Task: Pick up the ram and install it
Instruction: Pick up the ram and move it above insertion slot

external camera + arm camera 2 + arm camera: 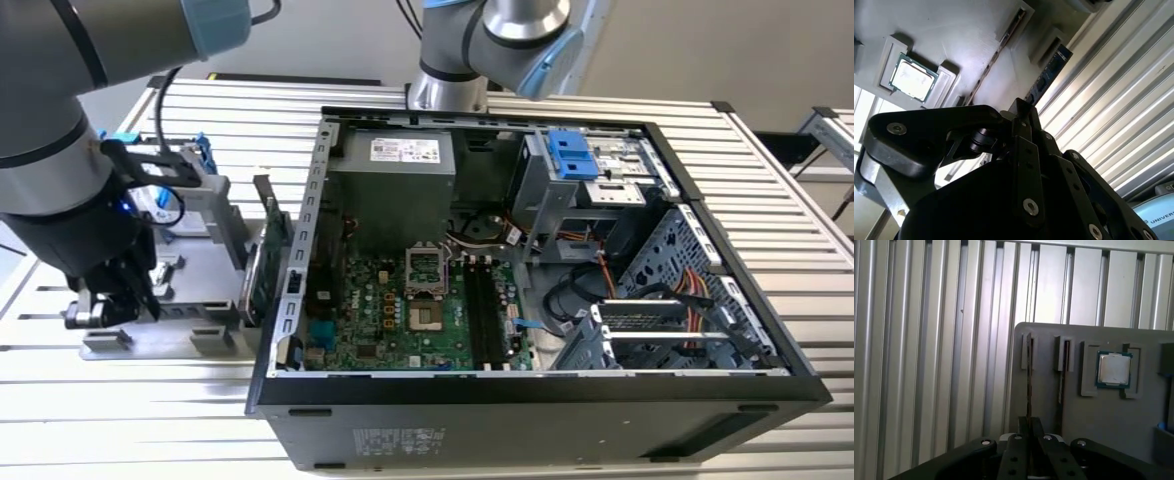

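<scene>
Ribbed metal table [929, 340] carries a grey holder [1114, 425], where the gripper [1029, 421] pinches its fingers together on the ram [1029, 375], held on edge above its slot.

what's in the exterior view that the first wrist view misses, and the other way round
The exterior view adds the open computer case, its motherboard and the green card standing beside it. The first wrist view adds the processor chip in its tray pocket and the ram edge-on above a tray slot, jaws closed on it. Both share the gripper, the grey tray and the ribbed table.
</scene>
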